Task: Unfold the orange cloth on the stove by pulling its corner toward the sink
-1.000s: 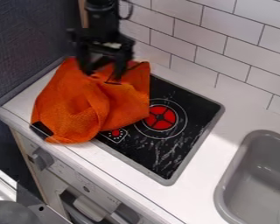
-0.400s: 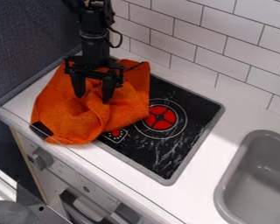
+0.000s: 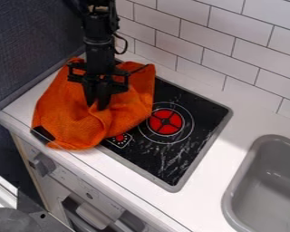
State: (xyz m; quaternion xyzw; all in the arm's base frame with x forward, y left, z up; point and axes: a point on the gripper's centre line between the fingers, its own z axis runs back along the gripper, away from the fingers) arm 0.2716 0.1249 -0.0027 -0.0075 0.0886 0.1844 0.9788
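Nearest, at the lower left, see a dark grey rounded object, partly cut off by the view's edge; beside it, see the pale toy oven front, with a grey knob and a grey-and-white handle; at the lower right, note a grey sink basin, set into the white countertop; left of the basin, find a black stovetop with a grey rim and a red-centred burner; over its left part and the adjoining countertop, find the rumpled orange cloth, with a black patch at its near left corner; above the cloth's middle, see the black gripper pointing down, clenched with fingers close together, grasping a fold of the cloth; farther back, see the black arm with a looped cable; behind, see white wall tiles and, at left, a dark wall.
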